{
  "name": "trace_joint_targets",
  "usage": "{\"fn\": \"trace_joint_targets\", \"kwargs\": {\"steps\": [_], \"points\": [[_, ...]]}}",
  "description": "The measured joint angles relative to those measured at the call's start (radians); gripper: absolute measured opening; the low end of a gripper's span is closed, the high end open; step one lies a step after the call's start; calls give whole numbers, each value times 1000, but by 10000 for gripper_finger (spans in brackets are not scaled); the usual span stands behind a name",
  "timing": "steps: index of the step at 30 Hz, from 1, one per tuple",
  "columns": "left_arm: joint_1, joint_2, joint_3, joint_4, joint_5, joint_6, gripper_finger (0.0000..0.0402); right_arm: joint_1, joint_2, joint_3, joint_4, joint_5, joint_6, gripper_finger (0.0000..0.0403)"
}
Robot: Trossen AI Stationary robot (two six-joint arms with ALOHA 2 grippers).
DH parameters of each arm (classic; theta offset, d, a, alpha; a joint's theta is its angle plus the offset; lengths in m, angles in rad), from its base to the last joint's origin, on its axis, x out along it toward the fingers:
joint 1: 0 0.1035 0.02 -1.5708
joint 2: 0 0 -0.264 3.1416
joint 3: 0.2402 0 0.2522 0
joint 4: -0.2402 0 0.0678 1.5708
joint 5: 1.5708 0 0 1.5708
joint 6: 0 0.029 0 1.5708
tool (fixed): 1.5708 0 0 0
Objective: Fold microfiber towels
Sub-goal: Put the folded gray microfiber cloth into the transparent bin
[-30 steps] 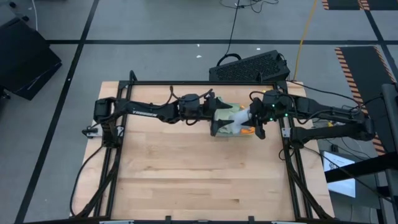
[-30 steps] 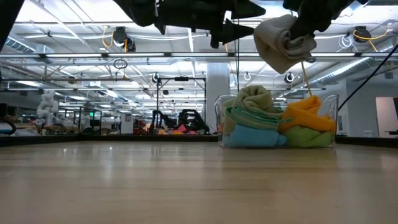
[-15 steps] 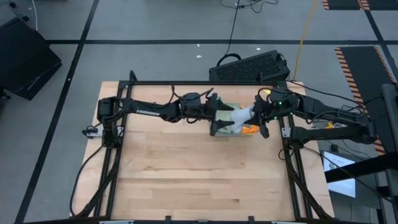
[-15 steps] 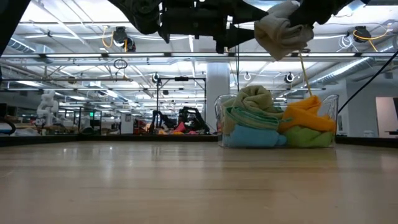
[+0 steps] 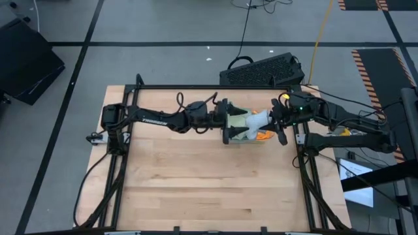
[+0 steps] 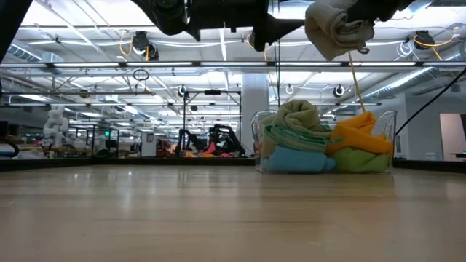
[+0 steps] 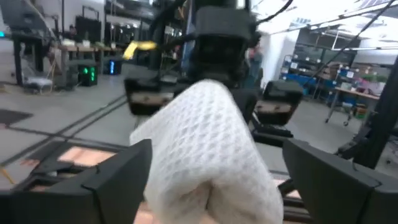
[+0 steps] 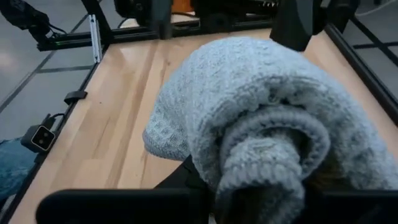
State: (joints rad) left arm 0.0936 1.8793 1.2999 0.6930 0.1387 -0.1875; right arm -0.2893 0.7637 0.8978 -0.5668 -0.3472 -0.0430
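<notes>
A light grey microfiber towel (image 5: 252, 121) hangs bunched in the air above the clear tray (image 6: 390, 124), with my right gripper (image 5: 274, 122) shut on it. In the low view the towel (image 6: 333, 28) is well above the tray's pile: a sage green towel (image 6: 298, 116), a blue one (image 6: 295, 160), an orange one (image 6: 357, 135) and a bright green one (image 6: 362, 160). My left gripper (image 7: 211, 186) is open and level, its fingers on either side of the grey towel's free end (image 7: 205, 143); whether they touch it I cannot tell. My right gripper is shut on a rolled bunch of several layers (image 8: 264, 158) at the grey towel's right end. The towel itself covers the fingers. The gripper comes from the table's right, slanting a little downward. The towel sticks out toward the table's left, lifted clear of the tray.
The tray stands at the far middle of the wooden table (image 5: 209, 183), whose near half is bare wood. Black frame rails (image 5: 196, 87) run along the table's edges. A black perforated box (image 5: 264, 70) lies on the floor beyond the far edge.
My right gripper has risen and drawn back a little toward the table's right edge, carrying the grey towel higher above the tray. My left gripper has tipped up to level and moved toward the towel's free end, staying open.
</notes>
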Motion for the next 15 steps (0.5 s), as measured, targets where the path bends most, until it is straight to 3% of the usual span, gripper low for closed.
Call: {"fn": "trace_joint_targets", "kwargs": {"steps": [6,15], "points": [[-19,0,0,-15,-67,20,395,0,5,-40,117,-103,10,38],[-27,0,0,-21,-9,10,355,0,5,-74,219,-104,-1,38]]}}
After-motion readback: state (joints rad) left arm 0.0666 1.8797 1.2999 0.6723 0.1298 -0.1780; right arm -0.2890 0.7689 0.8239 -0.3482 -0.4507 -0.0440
